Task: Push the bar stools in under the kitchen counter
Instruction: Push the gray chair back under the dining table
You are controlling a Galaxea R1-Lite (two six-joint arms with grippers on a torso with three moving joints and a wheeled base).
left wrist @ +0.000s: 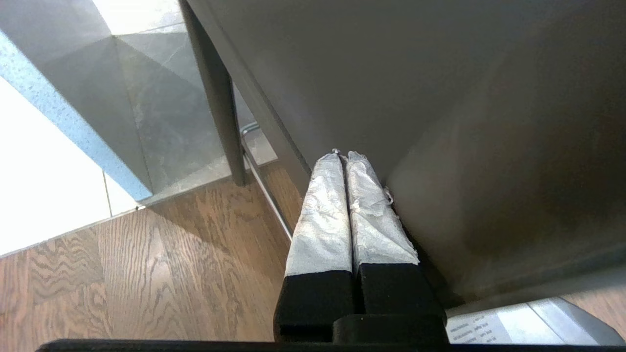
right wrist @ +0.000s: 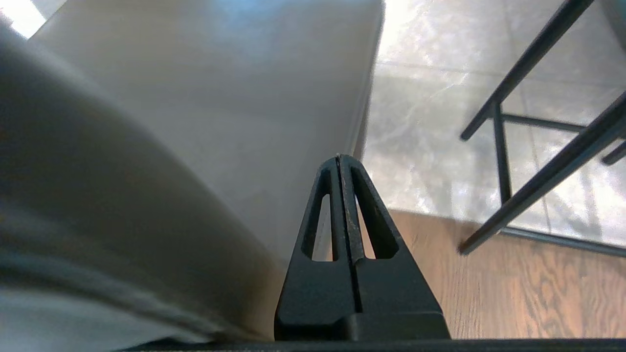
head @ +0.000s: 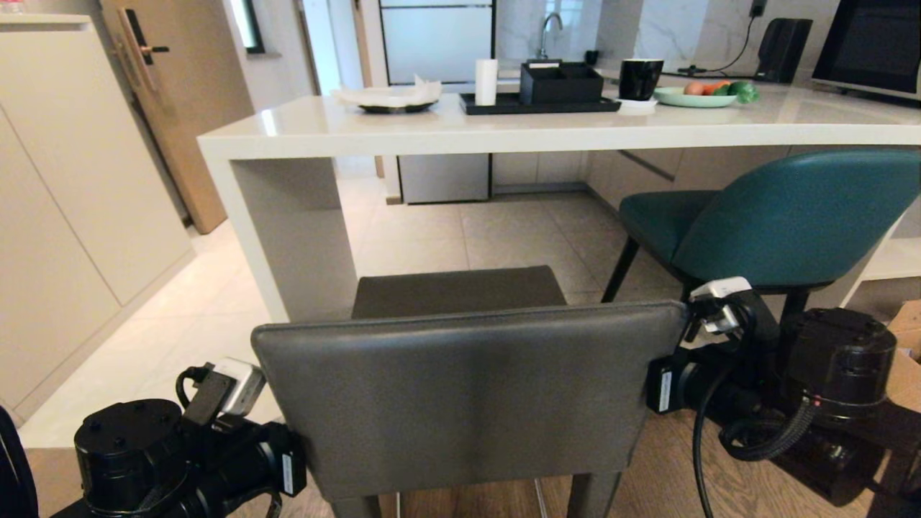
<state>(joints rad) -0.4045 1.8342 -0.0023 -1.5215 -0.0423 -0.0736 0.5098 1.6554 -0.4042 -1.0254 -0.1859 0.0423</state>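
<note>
The dark grey bar stool (head: 460,388) stands right in front of me, its seat (head: 457,291) pointing at the kitchen counter (head: 504,133) beside the white end leg (head: 295,237). The teal bar stool (head: 784,216) stands to the right, its seat partly under the counter. My left arm (head: 237,460) and right arm (head: 719,374) flank the grey back, and the back hides their fingertips in the head view. The left gripper (left wrist: 344,156) is shut, its white-wrapped fingers lying along the grey stool (left wrist: 440,122). The right gripper (right wrist: 338,159) is shut and empty beside the grey stool (right wrist: 205,112).
On the counter are a black tray (head: 540,106) with a box, a white cup (head: 486,81), a black mug (head: 640,78) and a plate of vegetables (head: 696,98). Pale cabinets (head: 65,180) line the left. The teal stool's thin black legs (right wrist: 538,146) stand near the right gripper. A cardboard box (head: 908,338) sits at far right.
</note>
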